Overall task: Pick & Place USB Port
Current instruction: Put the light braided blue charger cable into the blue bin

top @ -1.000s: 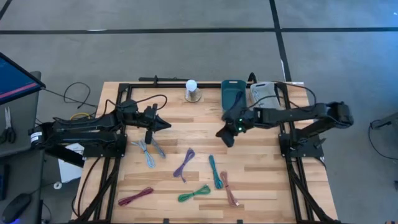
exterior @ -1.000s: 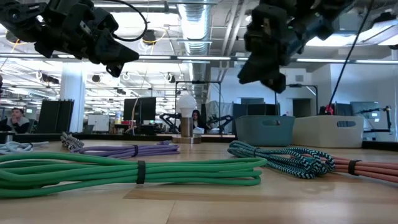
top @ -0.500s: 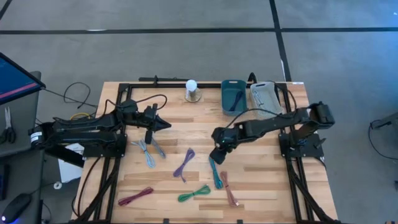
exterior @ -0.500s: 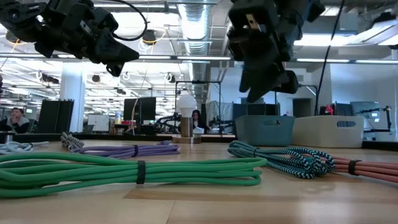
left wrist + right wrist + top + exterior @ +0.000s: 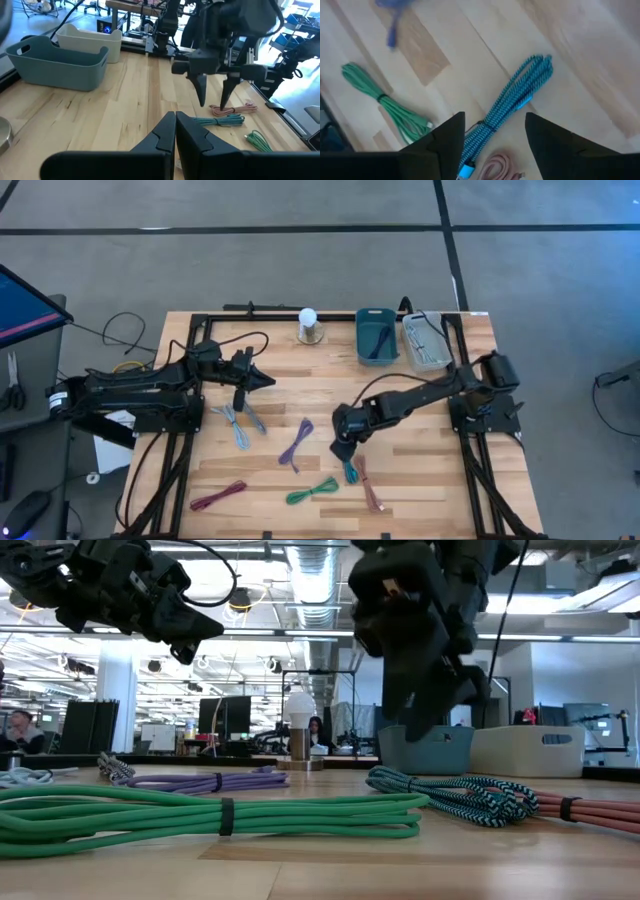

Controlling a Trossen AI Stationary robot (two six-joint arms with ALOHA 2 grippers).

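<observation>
The right hand (image 5: 343, 448) has been brought from the bins (image 5: 376, 336) at twelve o'clock down toward six o'clock and its fingers spread wide, empty, above the teal cable (image 5: 346, 461) lying on the bench (image 5: 420, 470). The left hand (image 5: 262, 380), unchanged at nine o'clock, is held closed on nothing.

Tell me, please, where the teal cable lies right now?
In the high view the teal cable lies right of the table's centre, between the purple cable and the pink cable, under the open right pincer.
</observation>
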